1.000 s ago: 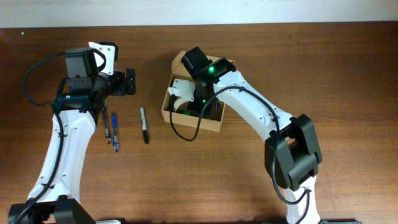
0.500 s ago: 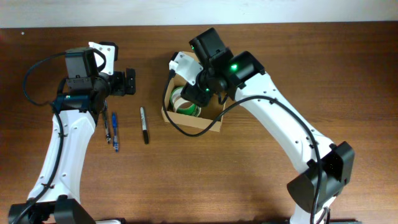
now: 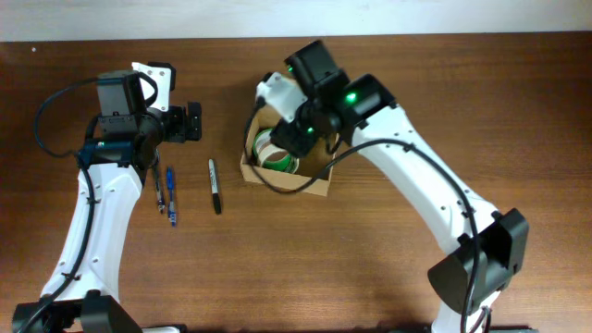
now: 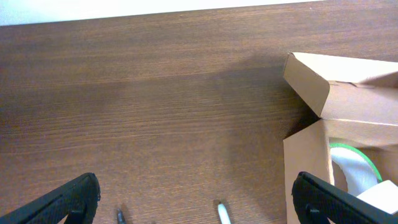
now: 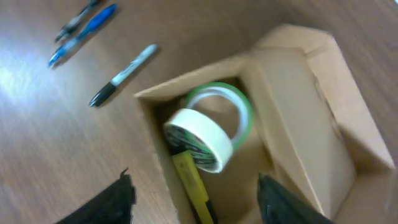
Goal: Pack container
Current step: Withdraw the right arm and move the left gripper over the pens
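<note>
Container: a plain tan-brown cardboard box, the container [image 3: 310, 188], matte and rectangular, is set near the middle of the table, its top open.
Flap lid: a flat cardboard flap [image 4: 308, 84] is seen folded up and outward at the box's far corner.
Table: a dark brown surface [image 3: 462, 92] with fine wood grain is shown.
Contents, right wrist view: a green-edged tape roll [image 5: 244, 106] is stood against the inner wall; a cream tape roll [image 5: 199, 140] is leaned on it; a narrow yellow object [image 5: 189, 177] is laid below them. The view is blurred.
Left wrist view: only a sliver of the green-edged roll is shown past the box wall.
Right gripper: the right gripper [image 5: 198, 205] is held over the open box, fingers spread apart, nothing between them.
Left gripper: the left gripper [image 4: 199, 199] is spread wide and empty over bare wood, left of the box.
Surroundings: a black marker [image 3: 215, 185], a blue pen [image 3: 171, 196] and a dark pen [image 3: 159, 190] are laid left of the box, apart from it.
Obstruction: in the overhead view the far part of the box is covered by the right arm's wrist.
</note>
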You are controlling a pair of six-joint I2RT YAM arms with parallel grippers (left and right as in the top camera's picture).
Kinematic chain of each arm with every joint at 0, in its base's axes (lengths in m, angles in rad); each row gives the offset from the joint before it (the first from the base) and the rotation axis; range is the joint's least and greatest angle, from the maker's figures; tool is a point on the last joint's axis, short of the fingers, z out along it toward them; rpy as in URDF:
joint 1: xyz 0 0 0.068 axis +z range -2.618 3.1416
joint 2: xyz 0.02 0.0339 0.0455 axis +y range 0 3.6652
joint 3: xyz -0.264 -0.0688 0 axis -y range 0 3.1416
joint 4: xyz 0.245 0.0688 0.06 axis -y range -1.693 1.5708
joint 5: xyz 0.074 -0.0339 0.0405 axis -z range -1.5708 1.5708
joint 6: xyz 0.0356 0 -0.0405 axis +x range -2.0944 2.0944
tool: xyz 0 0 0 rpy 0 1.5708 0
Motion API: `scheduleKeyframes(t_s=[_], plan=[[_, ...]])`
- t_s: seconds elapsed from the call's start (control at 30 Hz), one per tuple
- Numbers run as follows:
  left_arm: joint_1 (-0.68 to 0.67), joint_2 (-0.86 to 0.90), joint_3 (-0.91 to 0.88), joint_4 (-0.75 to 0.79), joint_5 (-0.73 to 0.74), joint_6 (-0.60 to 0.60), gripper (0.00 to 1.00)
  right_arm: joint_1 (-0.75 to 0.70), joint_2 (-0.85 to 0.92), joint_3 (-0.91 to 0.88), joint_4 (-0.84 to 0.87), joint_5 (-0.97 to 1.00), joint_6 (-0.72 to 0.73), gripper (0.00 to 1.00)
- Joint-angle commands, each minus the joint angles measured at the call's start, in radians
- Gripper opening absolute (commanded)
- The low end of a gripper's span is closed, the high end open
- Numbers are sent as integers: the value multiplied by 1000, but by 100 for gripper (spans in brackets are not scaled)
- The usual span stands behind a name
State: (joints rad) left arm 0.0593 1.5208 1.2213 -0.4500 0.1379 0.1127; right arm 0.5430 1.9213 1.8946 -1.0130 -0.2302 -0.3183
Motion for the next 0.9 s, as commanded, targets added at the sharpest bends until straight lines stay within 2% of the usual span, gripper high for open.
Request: scheduleKeyframes(t_s=[0.0, 0.2, 0.3, 0.33, 0.37, 0.63, 0.67, 0.77, 0.8, 0.87], plan=[[2, 5, 14, 0, -4, 17, 99, -87, -37, 23, 4, 10, 95, 65], [2, 5, 14, 0, -4, 17, 99, -300, -73, 93, 3, 10, 205, 73], [2, 5, 14, 0, -3, 16, 99, -418, -74, 117, 2, 9, 277, 83], [2, 5, 14, 0, 4, 14, 99, -454, -74, 117, 2, 8, 293, 97], [1, 5, 14, -2, 21, 8, 99, -494, -73, 117, 1, 6, 318, 99], [-7, 7, 11, -89, 296, 9, 99, -683, -73, 116, -8, -5, 360, 99], [-14, 7, 10, -116, 289, 10, 99, -699, -72, 116, -8, -5, 360, 99], [-41, 14, 10, -215, 172, 8, 83, -729, -71, 116, -19, -5, 360, 99], [-52, 16, 10, -242, 112, 5, 78, -735, -71, 116, -28, -5, 360, 99], [-80, 21, 10, -294, -73, -66, 75, -741, -71, 116, -30, -2, 360, 99]])
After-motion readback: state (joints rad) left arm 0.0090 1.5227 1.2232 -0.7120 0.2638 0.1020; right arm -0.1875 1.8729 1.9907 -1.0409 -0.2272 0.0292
